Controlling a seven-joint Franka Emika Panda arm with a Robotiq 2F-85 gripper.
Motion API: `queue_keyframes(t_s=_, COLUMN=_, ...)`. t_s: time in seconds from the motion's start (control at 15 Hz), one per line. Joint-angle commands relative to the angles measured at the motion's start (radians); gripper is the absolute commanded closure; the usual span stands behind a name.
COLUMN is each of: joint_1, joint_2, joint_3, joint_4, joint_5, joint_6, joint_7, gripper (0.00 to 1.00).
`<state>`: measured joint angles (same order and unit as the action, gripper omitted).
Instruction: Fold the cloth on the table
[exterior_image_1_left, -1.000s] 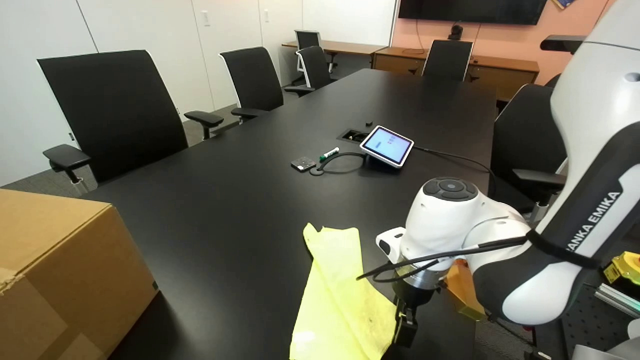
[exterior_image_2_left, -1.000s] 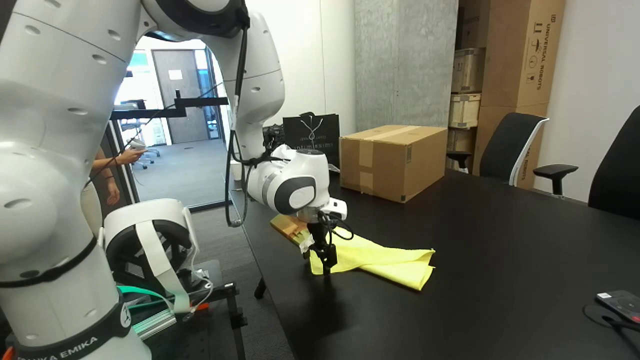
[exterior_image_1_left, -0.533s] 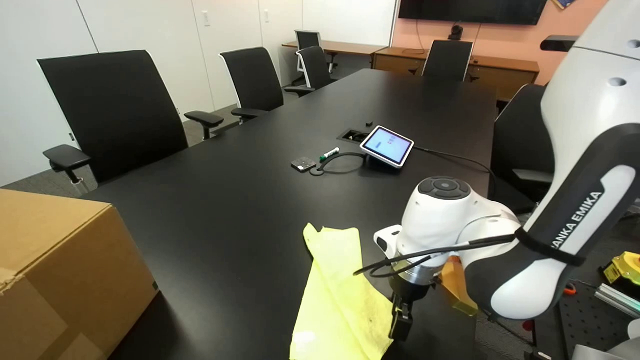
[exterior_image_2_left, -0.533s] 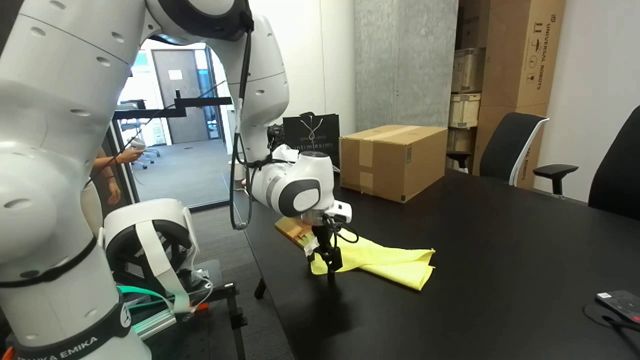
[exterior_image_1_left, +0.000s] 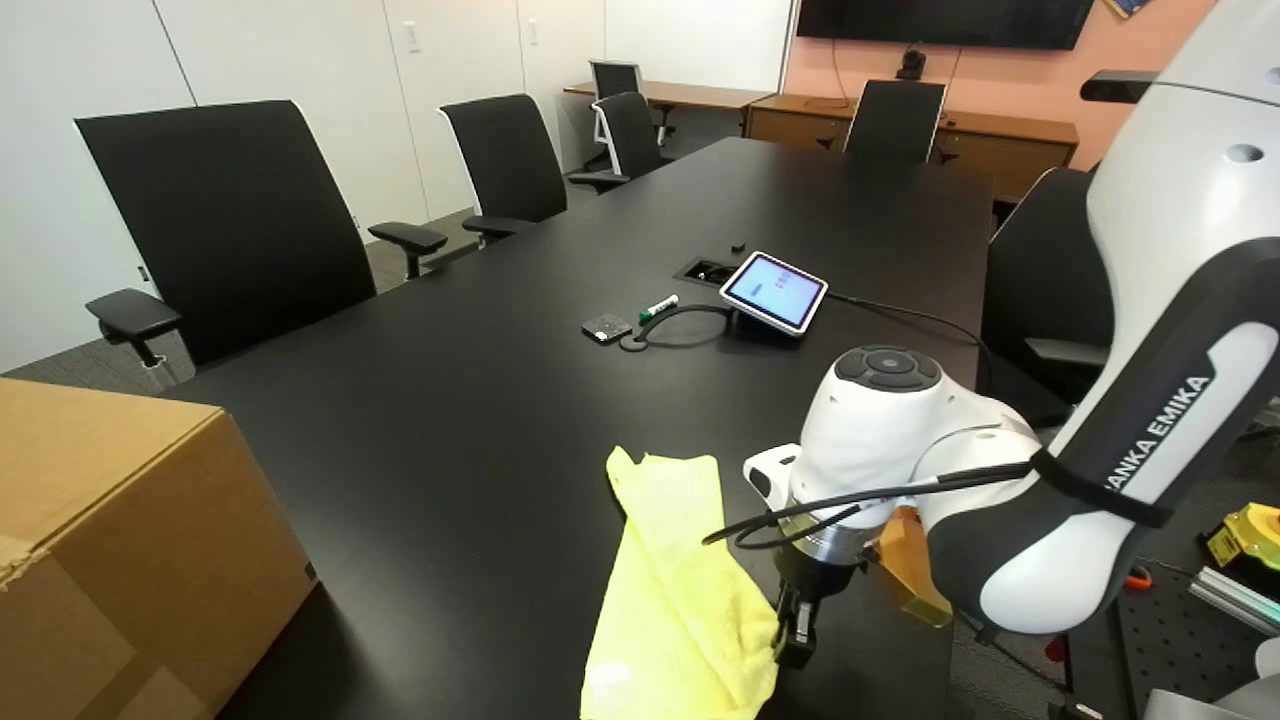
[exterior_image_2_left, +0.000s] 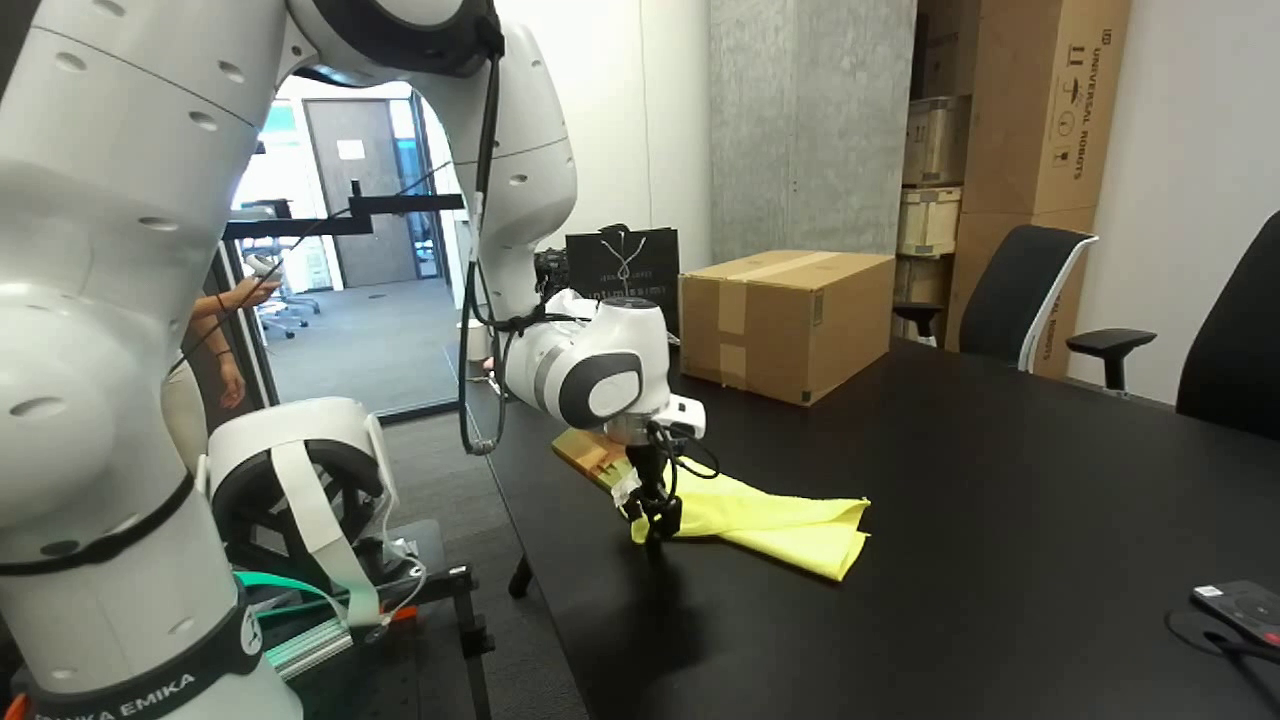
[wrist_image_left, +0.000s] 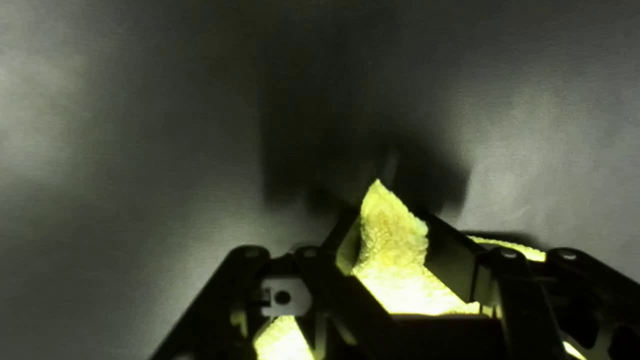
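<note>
Presently: cloth (exterior_image_1_left: 676, 595), pale yellow, one layer lying across another, on the black table (exterior_image_1_left: 470, 430); gripper (wrist_image_left: 392, 232), pointing down at the cloth's edge — peak of fabric between the fingers (wrist_image_left: 452, 257), whether pinched or merely flanked cannot be told; tablet (exterior_image_1_left: 774, 291), tilted, screen lit, well apart from the cloth; green-and-white marker (exterior_image_1_left: 659, 307), near the tablet; cardboard box (exterior_image_2_left: 775, 325), also on the table.

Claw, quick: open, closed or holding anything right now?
Claw: jaws apart in the wrist view, cloth between them; whether they actually grip it can't be told.
</note>
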<state>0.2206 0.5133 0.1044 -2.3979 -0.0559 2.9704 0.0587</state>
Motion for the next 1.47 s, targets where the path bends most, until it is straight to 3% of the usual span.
queue_keyframes(t_s=0.0, joint_1=0.020, joint_2=-0.046, joint_3=-0.012, joint_4=-0.024, joint_5=-0.012, joint_6=-0.030, joint_7=-0.003, gripper=0.91)
queue_keyframes(t_s=0.2, joint_1=0.042, joint_2=-0.089, joint_3=-0.022, joint_4=-0.043, joint_5=-0.034, joint_6=-0.052, joint_7=0.000, gripper=0.98)
queue_keyframes(t_s=0.4, joint_1=0.076, joint_2=-0.119, joint_3=-0.039, joint_4=-0.050, joint_5=-0.072, joint_6=-0.081, joint_7=0.009, gripper=0.91)
queue_keyframes(t_s=0.67, joint_1=0.116, joint_2=-0.142, joint_3=-0.054, joint_4=-0.039, joint_5=-0.131, joint_6=-0.102, joint_7=0.022, gripper=0.92)
queue_keyframes(t_s=1.07, joint_1=0.180, joint_2=-0.097, joint_3=-0.106, joint_4=0.048, joint_5=-0.224, joint_6=-0.064, joint_7=0.058, gripper=0.93)
queue_keyframes(t_s=1.4, joint_1=0.196, joint_2=-0.034, joint_3=-0.101, joint_4=0.135, joint_5=-0.227, joint_6=-0.022, joint_7=0.067, gripper=0.94)
